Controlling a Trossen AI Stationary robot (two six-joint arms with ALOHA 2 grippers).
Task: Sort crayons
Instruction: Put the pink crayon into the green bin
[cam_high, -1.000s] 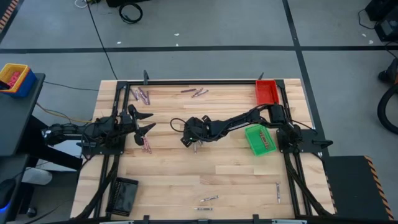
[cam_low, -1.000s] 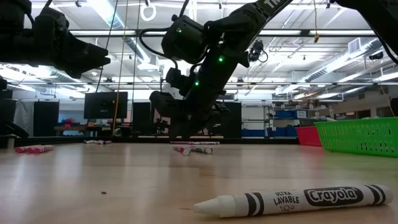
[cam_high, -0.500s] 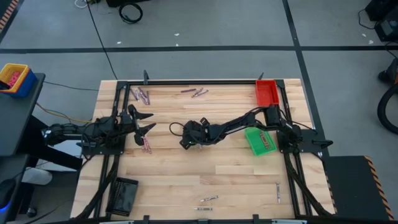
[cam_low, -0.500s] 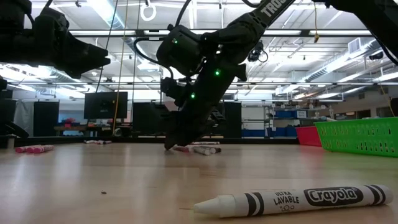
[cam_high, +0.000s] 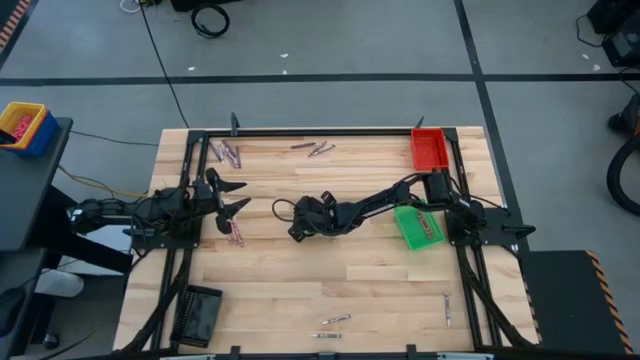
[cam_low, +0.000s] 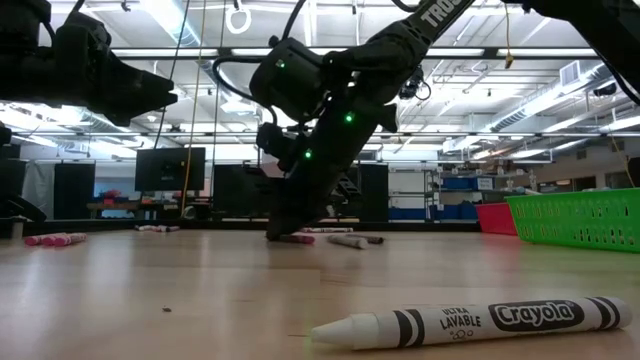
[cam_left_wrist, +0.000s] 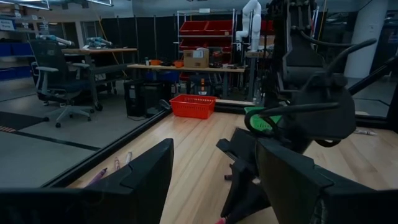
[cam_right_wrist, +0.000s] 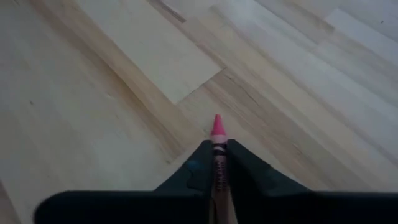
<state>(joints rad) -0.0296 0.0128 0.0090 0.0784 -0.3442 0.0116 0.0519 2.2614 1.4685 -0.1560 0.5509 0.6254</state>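
Note:
My right gripper (cam_high: 297, 232) is down at the middle of the table, shut on a pink crayon (cam_right_wrist: 217, 134). A second, darker crayon (cam_low: 352, 241) lies on the wood just beside it. My left gripper (cam_high: 238, 196) hangs open above the table's left side, with nothing between its fingers (cam_left_wrist: 143, 180). Below it lie pink crayons (cam_high: 236, 234). More crayons lie at the far left (cam_high: 229, 153), the far middle (cam_high: 315, 149) and the near edge (cam_high: 335, 320). A white crayon (cam_low: 470, 320) lies close to the low camera. My right gripper pinches the pink crayon's paper-wrapped shaft (cam_right_wrist: 217, 163) between its two fingers. The crayon runs along the fingers, and its pointed tip (cam_right_wrist: 217, 122) sticks out past their ends. The fingers slant down from the table's right. In the low view the crayon (cam_low: 300, 238) looks level with the tabletop.
A red tray (cam_high: 429, 148) stands at the far right corner and a green tray (cam_high: 417, 224) under my right arm. A black tray (cam_high: 200, 314) sits at the near left. One more crayon (cam_high: 447, 308) lies near the right edge. Bare wood lies between.
My right gripper has sunk to the tabletop, shifting a little toward the left edge, and has shut on the pink crayon. The darker crayon beside it now lies a little farther from the fingers.

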